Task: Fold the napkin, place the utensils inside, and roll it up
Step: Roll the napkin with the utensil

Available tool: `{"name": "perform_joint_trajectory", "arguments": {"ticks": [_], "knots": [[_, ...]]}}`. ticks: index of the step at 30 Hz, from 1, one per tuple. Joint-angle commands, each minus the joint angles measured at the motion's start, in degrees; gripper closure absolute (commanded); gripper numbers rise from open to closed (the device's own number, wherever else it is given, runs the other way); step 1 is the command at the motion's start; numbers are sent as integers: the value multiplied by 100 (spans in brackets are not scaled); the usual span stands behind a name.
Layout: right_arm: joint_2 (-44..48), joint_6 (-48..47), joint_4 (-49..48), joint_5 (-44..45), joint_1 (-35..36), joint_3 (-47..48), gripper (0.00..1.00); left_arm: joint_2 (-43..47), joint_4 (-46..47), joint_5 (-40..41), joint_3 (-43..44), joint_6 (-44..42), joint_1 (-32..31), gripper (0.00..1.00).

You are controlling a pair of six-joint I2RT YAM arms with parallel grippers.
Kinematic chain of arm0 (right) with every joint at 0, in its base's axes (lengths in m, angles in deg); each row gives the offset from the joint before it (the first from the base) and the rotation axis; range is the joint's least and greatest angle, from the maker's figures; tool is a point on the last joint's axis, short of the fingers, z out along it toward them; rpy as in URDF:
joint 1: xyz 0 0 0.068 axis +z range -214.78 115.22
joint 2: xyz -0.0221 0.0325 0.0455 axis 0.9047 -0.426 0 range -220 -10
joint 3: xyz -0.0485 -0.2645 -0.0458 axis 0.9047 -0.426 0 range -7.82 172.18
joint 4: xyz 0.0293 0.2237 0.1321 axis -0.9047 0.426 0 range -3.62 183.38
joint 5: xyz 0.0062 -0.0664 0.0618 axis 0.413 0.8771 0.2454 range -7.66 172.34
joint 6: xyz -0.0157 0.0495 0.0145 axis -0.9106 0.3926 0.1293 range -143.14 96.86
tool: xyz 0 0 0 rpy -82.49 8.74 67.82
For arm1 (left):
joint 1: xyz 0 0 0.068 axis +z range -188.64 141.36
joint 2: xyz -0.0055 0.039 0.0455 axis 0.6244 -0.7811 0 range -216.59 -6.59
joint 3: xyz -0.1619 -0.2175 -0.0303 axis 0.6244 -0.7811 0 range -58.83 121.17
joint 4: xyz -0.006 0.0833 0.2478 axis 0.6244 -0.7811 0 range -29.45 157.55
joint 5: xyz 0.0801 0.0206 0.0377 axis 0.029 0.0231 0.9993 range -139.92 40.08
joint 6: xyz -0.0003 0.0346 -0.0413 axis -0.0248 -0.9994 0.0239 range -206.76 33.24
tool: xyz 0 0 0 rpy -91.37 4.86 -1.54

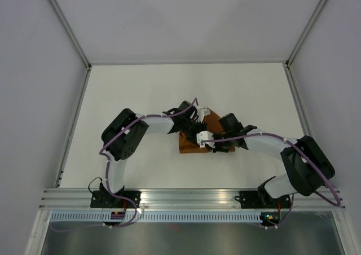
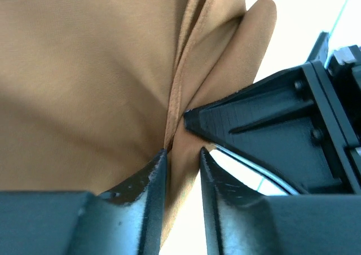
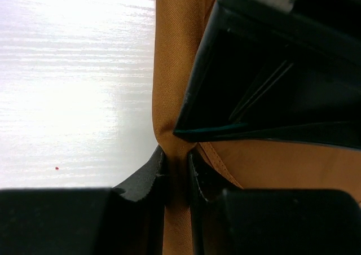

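The rust-orange napkin (image 1: 189,144) lies bunched at the middle of the table, mostly covered by both grippers. In the left wrist view the napkin (image 2: 84,69) fills the left and middle of the frame, and a raised fold runs down between the parted fingers of my left gripper (image 2: 183,152), with table showing in the gap. My right gripper (image 3: 176,152) is shut on a narrow fold of the napkin (image 3: 172,69) at its near edge. From above, the left gripper (image 1: 198,119) and right gripper (image 1: 211,144) meet tip to tip over the cloth. No utensils are in view.
The white table (image 1: 141,91) is fenced by aluminium rails (image 1: 73,119) on both sides and along the near edge. Each wrist view shows the other arm's black finger close by, in the left wrist view (image 2: 271,125) and the right wrist view (image 3: 271,69).
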Motion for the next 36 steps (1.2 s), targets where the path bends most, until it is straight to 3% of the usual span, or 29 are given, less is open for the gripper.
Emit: {"name": "perform_joint_trajectory", "arguments": {"ticks": [1,9,20,21,24,30,36], "knots": [[-592,-292,1188,-294,-122,328,90,601,420,592,-279,583,163,62],[-1418,-574,2015,-742,-527,1006,91,1621,1518,1567,-1419,830,479,60],[-3273,-1444,4194,-1498,-1212,3027,91,3423,4793,3693,-4090,453,322,53],[-3475,-1479,4291,-1516,-1256,3246,91,3598,4902,3895,-4181,104,225,47],[-3792,-1541,4608,-1560,-1335,3572,91,3679,5183,4538,-4295,-1002,-337,46],[-4092,-1454,4696,-1543,-1388,3828,91,3275,5816,4890,-4375,-3199,-1374,44],[-4276,-1339,4661,-1507,-1388,3916,91,2643,5588,5057,-4217,-5002,-2218,40]]}}
